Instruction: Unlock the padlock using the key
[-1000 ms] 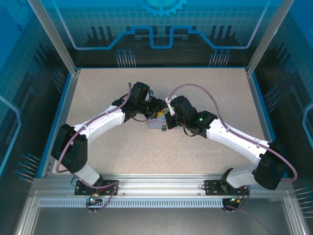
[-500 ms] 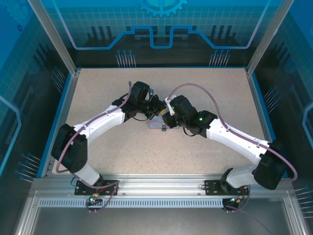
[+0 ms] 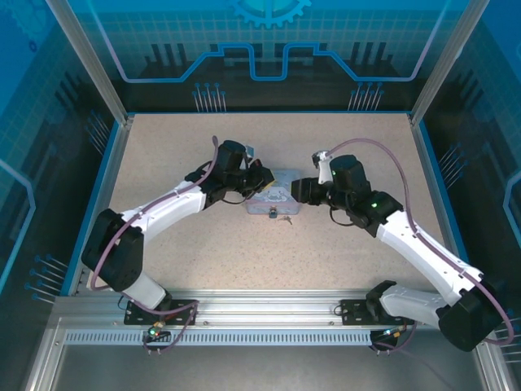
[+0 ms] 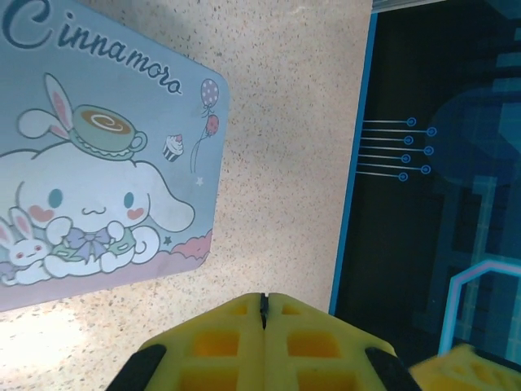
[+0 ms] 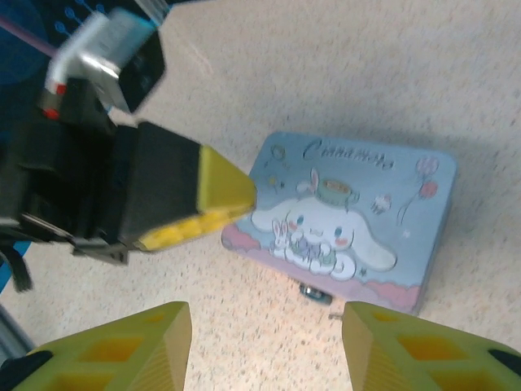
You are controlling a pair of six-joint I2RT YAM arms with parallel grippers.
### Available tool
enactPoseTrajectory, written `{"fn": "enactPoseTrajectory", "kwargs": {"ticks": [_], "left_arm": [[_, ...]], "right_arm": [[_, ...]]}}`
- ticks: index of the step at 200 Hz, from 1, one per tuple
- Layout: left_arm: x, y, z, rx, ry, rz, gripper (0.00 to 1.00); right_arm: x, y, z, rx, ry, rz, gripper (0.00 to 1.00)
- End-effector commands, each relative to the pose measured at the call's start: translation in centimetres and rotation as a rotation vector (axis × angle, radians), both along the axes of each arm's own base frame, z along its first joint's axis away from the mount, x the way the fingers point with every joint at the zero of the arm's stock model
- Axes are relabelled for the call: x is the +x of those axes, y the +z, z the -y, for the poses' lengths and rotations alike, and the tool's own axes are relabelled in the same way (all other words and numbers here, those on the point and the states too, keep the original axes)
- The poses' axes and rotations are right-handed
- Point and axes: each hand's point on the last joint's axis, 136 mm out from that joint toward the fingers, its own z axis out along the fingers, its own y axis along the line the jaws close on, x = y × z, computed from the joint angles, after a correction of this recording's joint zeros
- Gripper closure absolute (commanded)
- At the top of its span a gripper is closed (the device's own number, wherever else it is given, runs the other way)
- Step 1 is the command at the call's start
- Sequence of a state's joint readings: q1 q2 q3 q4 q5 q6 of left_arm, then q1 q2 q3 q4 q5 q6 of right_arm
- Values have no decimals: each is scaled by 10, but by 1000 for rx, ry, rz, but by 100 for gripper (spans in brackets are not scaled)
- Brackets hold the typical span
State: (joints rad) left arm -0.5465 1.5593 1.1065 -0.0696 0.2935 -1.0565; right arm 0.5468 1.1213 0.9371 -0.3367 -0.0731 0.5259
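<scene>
The cartoon tin [image 3: 275, 198] on the counter [image 3: 163, 147] is being flanked by the left claw [image 4: 263, 309], pressed together, and the right claw [image 5: 264, 330], spread apart. The padlock [image 5: 316, 291] is being shown by the right wrist view against the tin's near edge, heading unclear, the key [image 3: 286, 219] just beside it.
</scene>
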Motion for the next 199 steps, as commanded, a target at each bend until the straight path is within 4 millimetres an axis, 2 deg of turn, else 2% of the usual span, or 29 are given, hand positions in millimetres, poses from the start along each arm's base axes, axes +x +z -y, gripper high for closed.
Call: {"fn": "enactPoseTrajectory", "kwargs": {"ticks": [1, 8, 32, 54, 67, 100, 103, 114, 199], "left_arm": [[0, 16, -16, 28, 29, 95, 100], [0, 15, -22, 35, 43, 95, 94], [0, 11, -38, 39, 90, 94, 68], [-2, 4, -45, 44, 105, 77, 54], [-3, 2, -46, 47, 105, 67, 48], [-4, -1, -45, 39, 108, 59, 44], [-4, -1, -45, 37, 108, 60, 44], [-3, -1, -45, 37, 108, 60, 43], [1, -3, -42, 26, 107, 56, 43]], "right_arm": [[-11, -37, -4, -2, 13, -130, 48], [-17, -59, -3, -38, 16, -174, 48], [-29, -106, -9, -131, 58, -264, 49], [-33, -136, -20, -182, 88, -311, 49], [-31, -146, -24, -211, 95, -316, 49], [-18, -166, -25, -332, 115, -318, 46], [-12, -161, -29, -329, 117, -303, 46], [-7, -164, -32, -362, 137, -305, 46], [8, -203, -31, -556, 202, -325, 44]]}}
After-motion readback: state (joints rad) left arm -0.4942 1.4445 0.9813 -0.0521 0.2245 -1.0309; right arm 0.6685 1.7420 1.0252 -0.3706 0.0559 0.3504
